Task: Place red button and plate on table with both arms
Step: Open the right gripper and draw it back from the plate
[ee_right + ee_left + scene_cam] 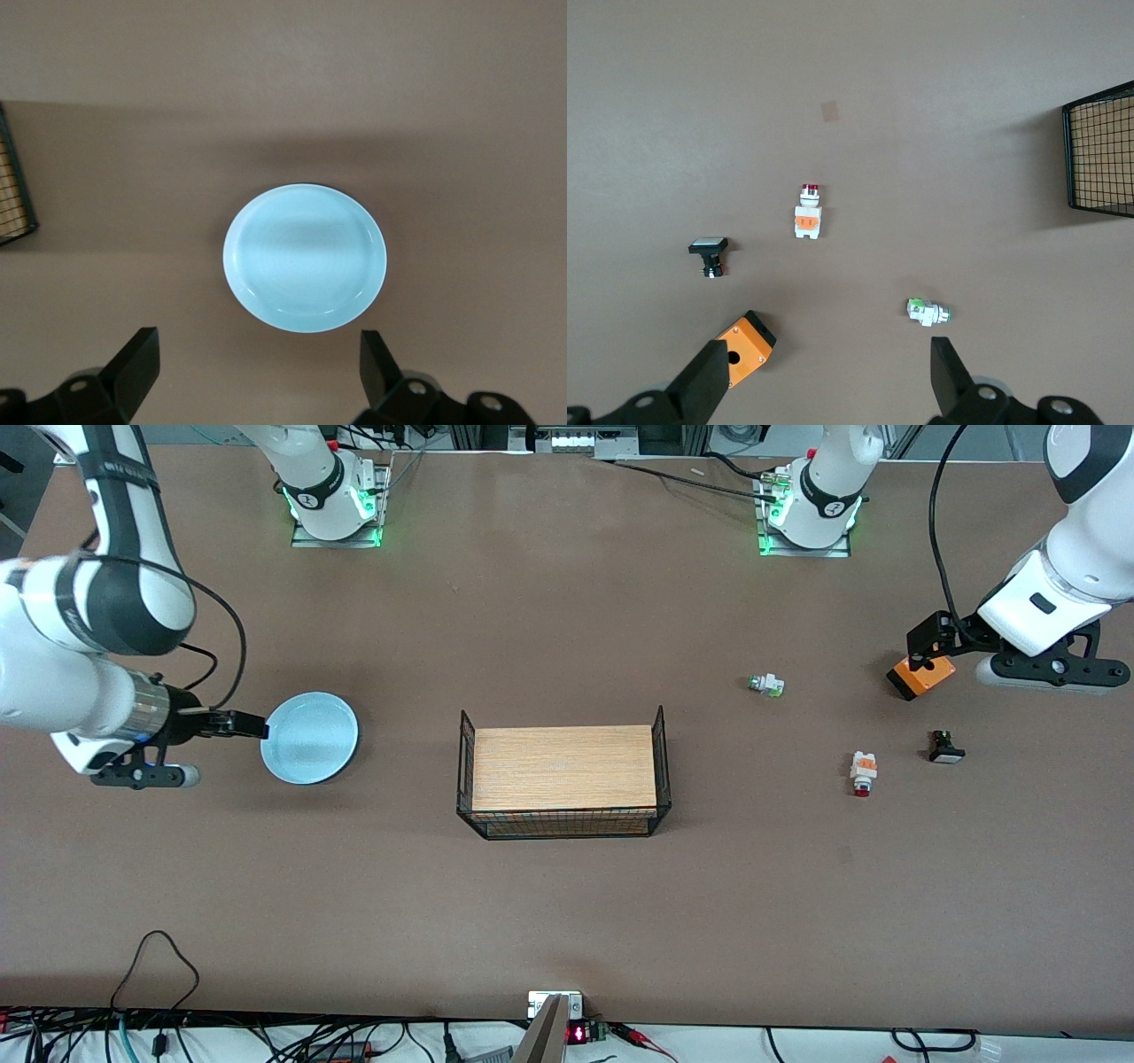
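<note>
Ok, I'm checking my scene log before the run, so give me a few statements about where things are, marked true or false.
1. The plate lies on the table, toward the right arm's end. True.
2. The red button sits on the wire rack. False: it lies on the table, toward the left arm's end.
3. The right hand grips the plate. False: it is open, apart from it.
4. The left hand is open and holds nothing. True.

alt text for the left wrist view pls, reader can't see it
The left end effector, fingers open, hangs over the brown table, where the red button, a black button, a white-and-green button and an orange box lie apart. A wire rack's corner shows at the edge.
</note>
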Robot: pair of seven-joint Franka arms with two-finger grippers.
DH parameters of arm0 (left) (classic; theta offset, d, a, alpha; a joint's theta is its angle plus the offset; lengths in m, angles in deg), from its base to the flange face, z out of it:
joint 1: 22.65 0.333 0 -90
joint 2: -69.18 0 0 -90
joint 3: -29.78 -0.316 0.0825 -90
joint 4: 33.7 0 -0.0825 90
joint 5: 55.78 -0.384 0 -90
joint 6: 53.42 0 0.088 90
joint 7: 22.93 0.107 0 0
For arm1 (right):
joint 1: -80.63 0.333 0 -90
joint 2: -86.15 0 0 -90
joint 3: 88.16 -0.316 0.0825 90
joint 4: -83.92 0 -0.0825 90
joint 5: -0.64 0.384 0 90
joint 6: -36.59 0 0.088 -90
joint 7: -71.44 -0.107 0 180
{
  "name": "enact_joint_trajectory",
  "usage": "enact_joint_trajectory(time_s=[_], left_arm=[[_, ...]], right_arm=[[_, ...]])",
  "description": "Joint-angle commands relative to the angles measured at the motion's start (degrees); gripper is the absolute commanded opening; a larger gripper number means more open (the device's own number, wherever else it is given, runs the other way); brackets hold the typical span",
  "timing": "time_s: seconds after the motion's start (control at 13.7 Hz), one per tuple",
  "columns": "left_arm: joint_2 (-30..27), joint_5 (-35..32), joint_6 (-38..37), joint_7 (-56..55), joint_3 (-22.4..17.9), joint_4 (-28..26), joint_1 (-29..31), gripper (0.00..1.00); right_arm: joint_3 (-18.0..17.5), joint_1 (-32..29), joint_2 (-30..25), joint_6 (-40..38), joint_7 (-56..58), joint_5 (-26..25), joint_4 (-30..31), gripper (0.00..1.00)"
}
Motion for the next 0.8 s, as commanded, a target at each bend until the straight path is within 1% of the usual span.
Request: enact_joint_trajectory(time_s=[0.0, 0.15, 0.29, 0.37, 0.44, 0.59, 0.73], left_arm=[[-0.01, -1.14, -0.71, -0.39, -0.5, 0.45, -0.67, 1.0], [-0.01, -1.14, -0.71, -0.39, -0.5, 0.45, -0.67, 1.0], [-0.01, -1.14, -0.71, -0.39, -0.5, 0.45, -0.67, 1.0], [-0.01, -1.14, -0.71, -0.39, -0.42, 0.45, -0.59, 1.0], [-0.01, -1.14, -0.71, -0.31, -0.5, 0.45, -0.67, 1.0], [-0.01, -1.14, -0.8, -0.39, -0.5, 0.45, -0.59, 1.0], [-0.01, -1.14, -0.71, -0.39, -0.5, 0.45, -0.67, 1.0]], right_arm=[[0.24, 0.85, -2.39, -7.08, -0.97, -3.1, -6.7, 1.0], [0.33, 0.85, -3.27, -10.86, -0.89, -4.86, -11.1, 1.0], [0.94, 0.32, -3.54, -13.33, -0.71, -5.04, -14.36, 1.0], [3.12, 0.75, -3.63, -14.04, -0.54, -4.43, -15.25, 1.0], [4.88, 1.19, -3.8, -14.57, -0.36, -4.25, -15.34, 1.0], [6.47, 1.46, -4.76, -14.66, 0.34, -4.25, -15.08, 1.0], [6.48, 1.2, -5.99, -15.8, 1.31, -4.17, -13.16, 1.0]])
